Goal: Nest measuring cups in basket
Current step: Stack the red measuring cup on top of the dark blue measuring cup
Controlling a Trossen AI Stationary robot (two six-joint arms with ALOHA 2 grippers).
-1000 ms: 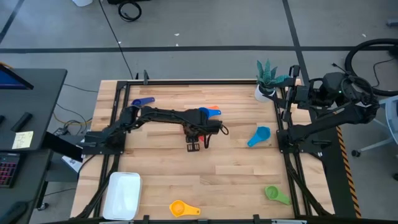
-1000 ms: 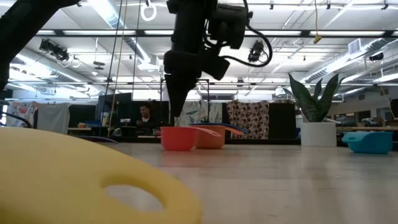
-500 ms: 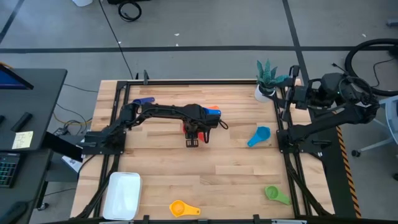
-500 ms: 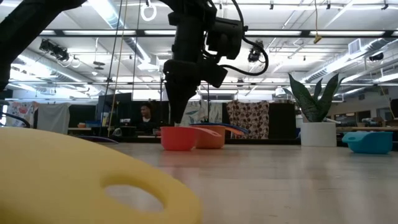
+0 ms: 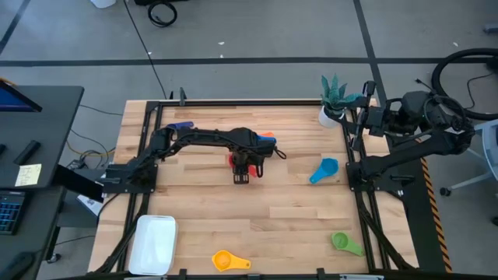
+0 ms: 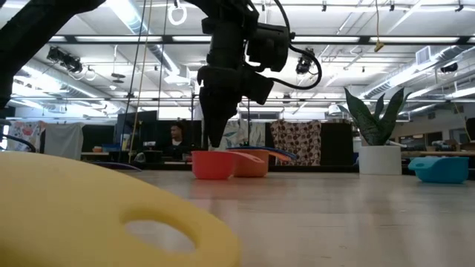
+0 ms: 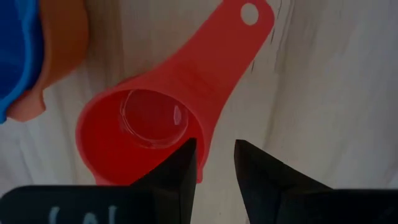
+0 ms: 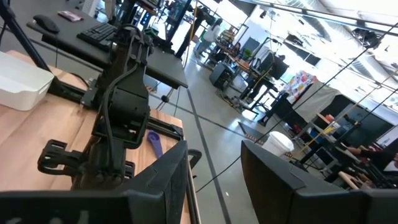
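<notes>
Left gripper (image 5: pixel 241 177) mid-bench, clear of all edges, fingers narrowly apart straddling the red measuring cup (image 7: pixel 144 132) rim, not clamped. Basket (image 5: pixel 152 243) at near-left corner. Right gripper (image 8: pixel 214 180) parked, open, empty.

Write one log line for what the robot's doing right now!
left gripper: open, above red cup rim | right gripper: open, parked at table edge | basket: no cups visible inside
</notes>
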